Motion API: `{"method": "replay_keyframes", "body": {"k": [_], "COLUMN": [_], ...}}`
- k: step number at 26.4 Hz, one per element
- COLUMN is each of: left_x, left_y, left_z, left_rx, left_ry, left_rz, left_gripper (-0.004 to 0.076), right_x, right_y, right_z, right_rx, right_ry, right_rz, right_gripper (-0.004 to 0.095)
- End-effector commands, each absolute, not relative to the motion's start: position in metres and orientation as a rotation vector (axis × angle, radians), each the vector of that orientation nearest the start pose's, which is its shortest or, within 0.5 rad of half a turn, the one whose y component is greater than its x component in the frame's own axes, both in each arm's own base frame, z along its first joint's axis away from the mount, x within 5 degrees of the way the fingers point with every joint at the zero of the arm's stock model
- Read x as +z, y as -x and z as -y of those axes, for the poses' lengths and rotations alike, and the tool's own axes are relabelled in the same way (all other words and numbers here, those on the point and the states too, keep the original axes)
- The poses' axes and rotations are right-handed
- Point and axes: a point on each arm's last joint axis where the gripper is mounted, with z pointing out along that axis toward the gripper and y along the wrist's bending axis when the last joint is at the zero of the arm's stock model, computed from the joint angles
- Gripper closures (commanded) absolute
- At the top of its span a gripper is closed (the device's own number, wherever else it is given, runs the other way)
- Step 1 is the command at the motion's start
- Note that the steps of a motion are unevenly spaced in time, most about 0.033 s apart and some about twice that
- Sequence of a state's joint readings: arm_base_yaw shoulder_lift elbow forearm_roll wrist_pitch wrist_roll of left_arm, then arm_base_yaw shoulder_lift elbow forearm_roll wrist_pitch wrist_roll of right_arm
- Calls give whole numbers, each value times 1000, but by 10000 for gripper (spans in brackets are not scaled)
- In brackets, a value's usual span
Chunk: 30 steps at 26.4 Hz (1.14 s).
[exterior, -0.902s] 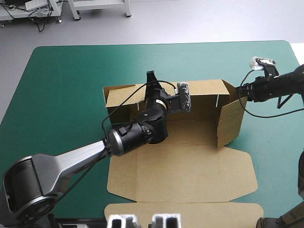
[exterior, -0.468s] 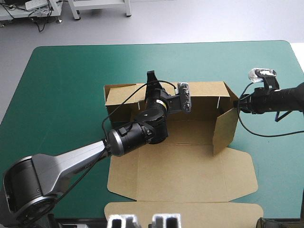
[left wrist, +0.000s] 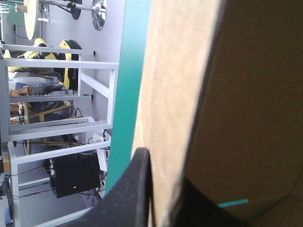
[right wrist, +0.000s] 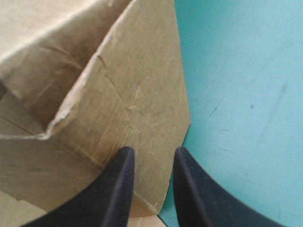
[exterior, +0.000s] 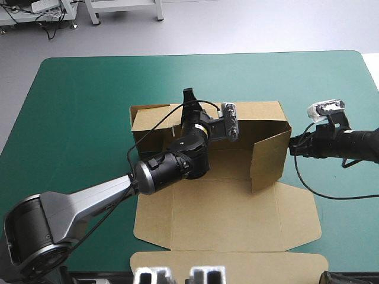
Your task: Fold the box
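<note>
The brown box (exterior: 231, 207) lies open in the middle of the table, its back wall (exterior: 257, 112) raised and its lid flat toward the near edge. My left gripper (exterior: 189, 96) reaches over the back wall's top edge and is shut on the box; in the left wrist view the board (left wrist: 175, 94) stands between its black fingers (left wrist: 135, 189). The right side flap (exterior: 269, 157) stands upright, swung inward over the floor. My right gripper (exterior: 291, 148) touches the flap's outer face (right wrist: 132, 109). Its fingertips (right wrist: 124, 158) are a narrow gap apart with nothing between them.
Teal-green cover (exterior: 77, 106) stretches wide to the left of the box and beyond it. More cover (right wrist: 236, 94) lies beside the right gripper. The box's front flap (exterior: 231, 263) reaches the table's near edge.
My right gripper has moved left and toward the near edge, swinging the right side flap inward from the box's end. The left arm has not moved.
</note>
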State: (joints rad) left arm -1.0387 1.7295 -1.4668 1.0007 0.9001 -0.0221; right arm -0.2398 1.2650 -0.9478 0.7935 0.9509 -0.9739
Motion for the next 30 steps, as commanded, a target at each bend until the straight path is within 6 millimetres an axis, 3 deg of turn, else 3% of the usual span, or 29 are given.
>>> {"method": "replay_keyframes", "body": {"k": [1,17,24,30], "left_x": [344,345,345,353], "left_y": [-235,-235,-234,-235], "left_z": [306,308,309,311], "left_rx": [531,521,504,496], "left_ry": [-1441,-1445,-1445,-1425], "left_rz": [-1575,-1555,-1541,-1524], "left_gripper": [734,734,734,734], "right_x": [324,323,315,295], "right_y": [-238,-231,-244,-267], "right_z": [2,-5,-7,-5], "right_rx": [493,554,604,691], "right_ry": [479,656,710,702], "right_rz": [-2250,-2227,-2175,-2139], "right_gripper": [642,593,583,566]}}
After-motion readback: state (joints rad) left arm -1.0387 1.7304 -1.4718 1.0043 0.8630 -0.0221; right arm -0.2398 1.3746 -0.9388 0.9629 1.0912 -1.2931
